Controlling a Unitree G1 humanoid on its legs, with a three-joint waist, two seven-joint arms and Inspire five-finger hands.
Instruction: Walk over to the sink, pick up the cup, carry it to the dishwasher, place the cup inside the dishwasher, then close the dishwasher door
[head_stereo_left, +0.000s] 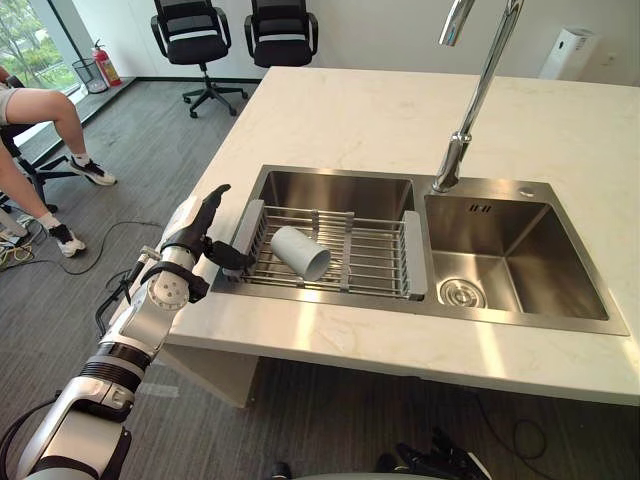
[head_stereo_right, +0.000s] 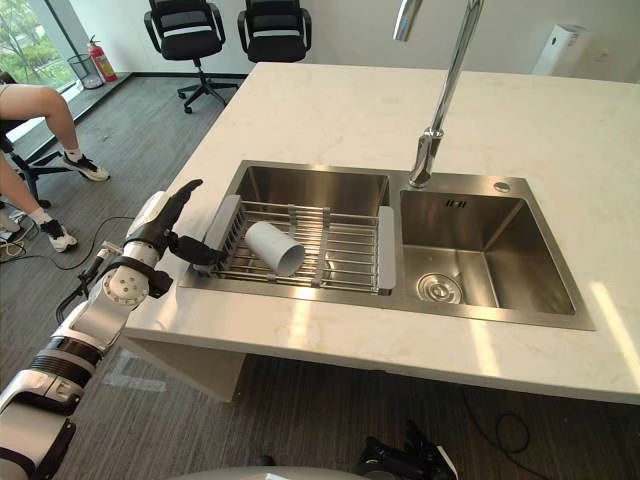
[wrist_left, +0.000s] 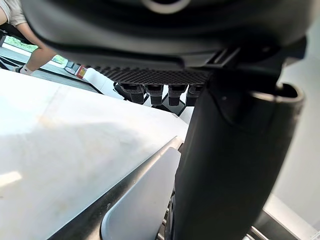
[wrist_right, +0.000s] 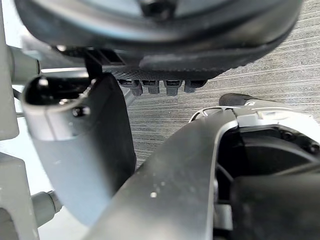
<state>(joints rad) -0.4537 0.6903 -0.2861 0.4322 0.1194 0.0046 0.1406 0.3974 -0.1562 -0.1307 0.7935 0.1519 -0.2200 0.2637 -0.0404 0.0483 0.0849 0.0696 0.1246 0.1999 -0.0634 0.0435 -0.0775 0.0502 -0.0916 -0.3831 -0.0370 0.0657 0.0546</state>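
Observation:
A white cup (head_stereo_left: 300, 252) lies on its side on the wire drying rack (head_stereo_left: 372, 262) that spans the left basin of the steel sink (head_stereo_left: 520, 255). My left hand (head_stereo_left: 196, 232) hovers over the counter at the sink's left rim, a short way left of the cup and not touching it. It is open: the fingers point up and away, and the thumb (wrist_left: 230, 165) reaches toward the rack's grey end piece (wrist_left: 145, 205). My right hand (wrist_right: 80, 145) hangs low by my side with relaxed fingers and holds nothing; its dark fingers (head_stereo_left: 432, 462) show at the picture's lower edge.
A tall faucet (head_stereo_left: 468, 110) rises between the basins. The white marble counter (head_stereo_left: 380, 120) stretches far behind the sink. Two black office chairs (head_stereo_left: 200, 40) stand beyond it. A person's legs (head_stereo_left: 45, 110) are at the far left on the grey carpet.

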